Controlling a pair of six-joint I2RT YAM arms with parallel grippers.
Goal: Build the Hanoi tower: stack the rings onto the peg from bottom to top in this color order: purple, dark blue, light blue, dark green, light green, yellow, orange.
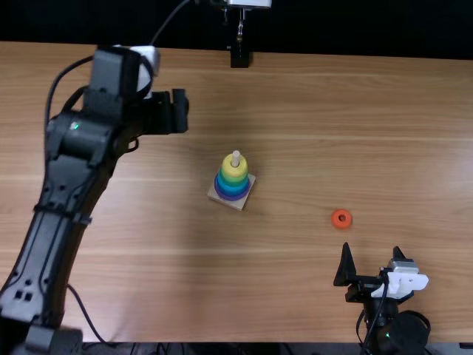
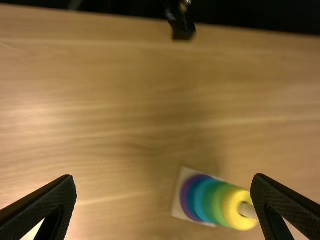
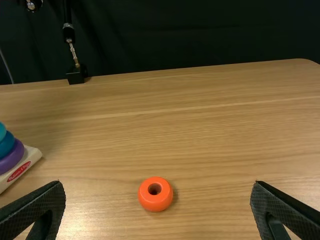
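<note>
Can count 2 grippers, i.e. L gripper (image 1: 179, 111) & R gripper (image 1: 372, 250), spread wide & empty; 1 peg (image 1: 236, 157) on 1 base (image 1: 238, 205) w/ stacked rings, from purple ring (image 1: 232, 197) at btm to yellow ring (image 1: 235, 170) on top; plus 1 loose orange ring (image 1: 341, 225), flat on table (image 1: 369, 118). Lies just far of R gripper, slightly L, apart from it; well R of peg & a bit nearer. See stack near & R of L gripper.
</note>
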